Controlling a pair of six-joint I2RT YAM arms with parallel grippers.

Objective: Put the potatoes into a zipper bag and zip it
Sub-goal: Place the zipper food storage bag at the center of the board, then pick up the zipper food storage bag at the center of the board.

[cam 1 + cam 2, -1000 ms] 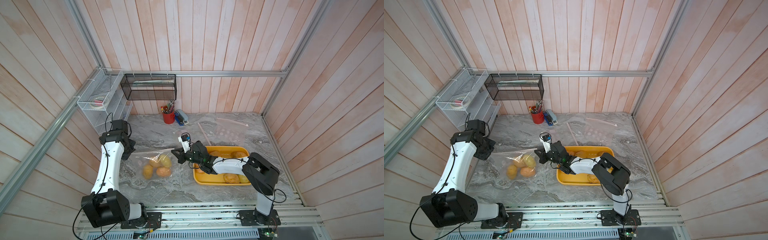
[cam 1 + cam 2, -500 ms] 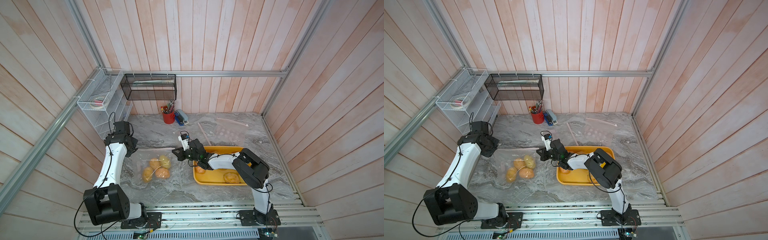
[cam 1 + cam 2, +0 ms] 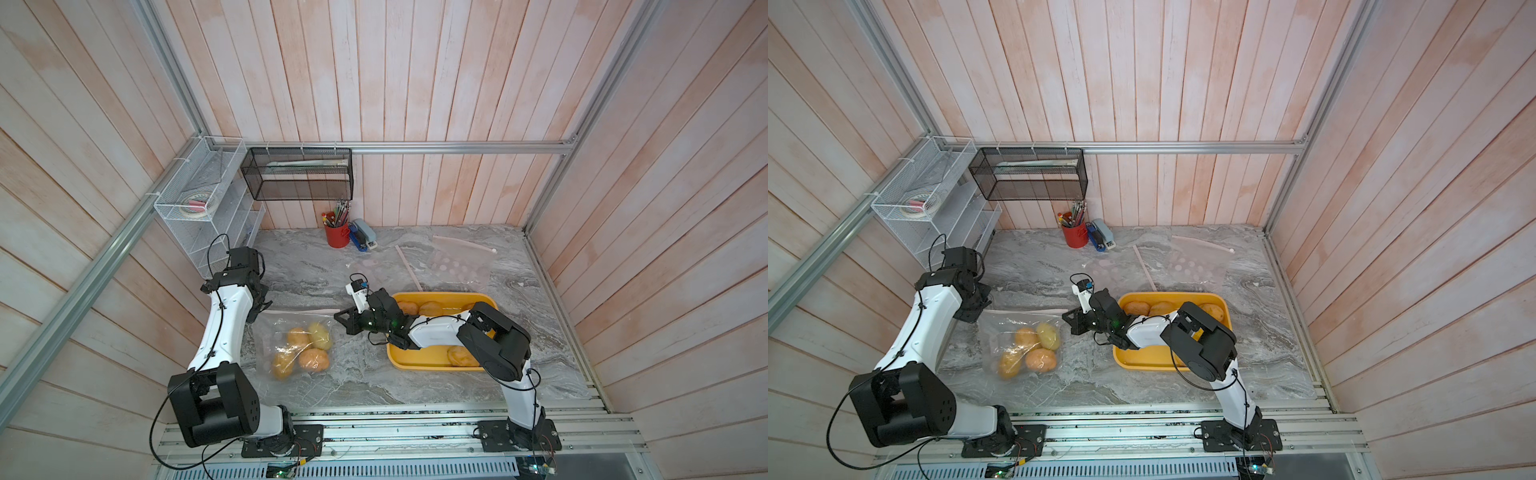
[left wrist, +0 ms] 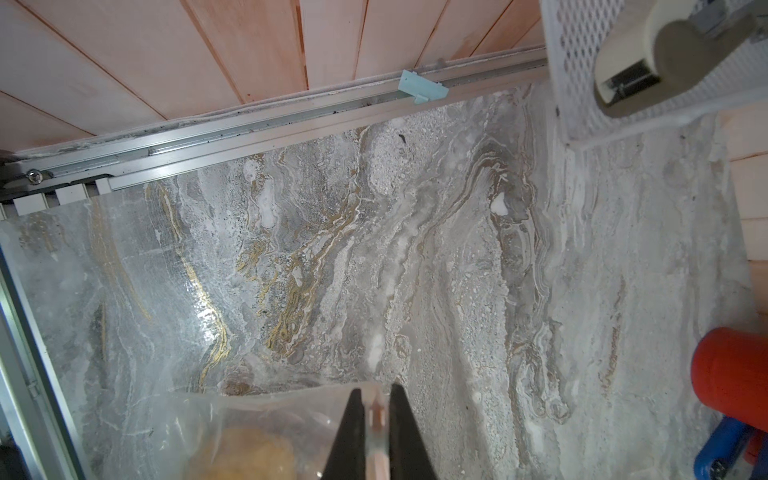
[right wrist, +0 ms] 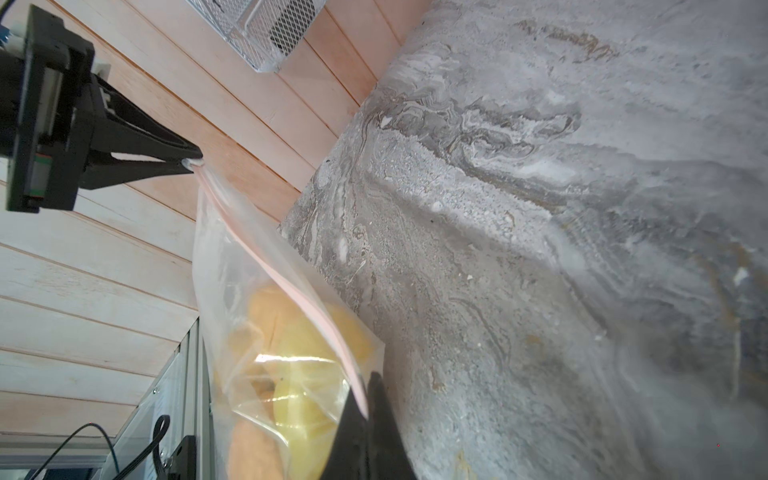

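Observation:
A clear zipper bag [image 3: 270,332] [image 3: 994,332] lies left of centre with several potatoes [image 3: 309,358] [image 3: 1040,359] inside. Its pink zip strip [image 3: 299,311] [image 5: 291,286] runs taut between my two grippers. My left gripper [image 3: 261,309] [image 3: 984,309] [image 4: 376,399] is shut on the strip's left end. At the strip's other end my right gripper [image 3: 338,318] [image 3: 1066,316] [image 5: 368,386] is shut on it. More potatoes [image 3: 432,308] [image 3: 1163,308] lie in the yellow tray [image 3: 419,359] [image 3: 1142,359], partly hidden by my right arm.
A red pencil cup [image 3: 336,235] and a blue stapler [image 3: 362,237] stand at the back. A white wire rack [image 3: 203,216] fills the back left corner, close to my left wrist. Spare clear bags [image 3: 453,262] lie behind the tray. A black mesh basket [image 3: 301,174] hangs on the wall.
My right arm's elbow has swung left over the tray. My left wrist has shifted slightly. Both grippers stay shut on the zip strip, and the bag has come down and shifted toward the front left.

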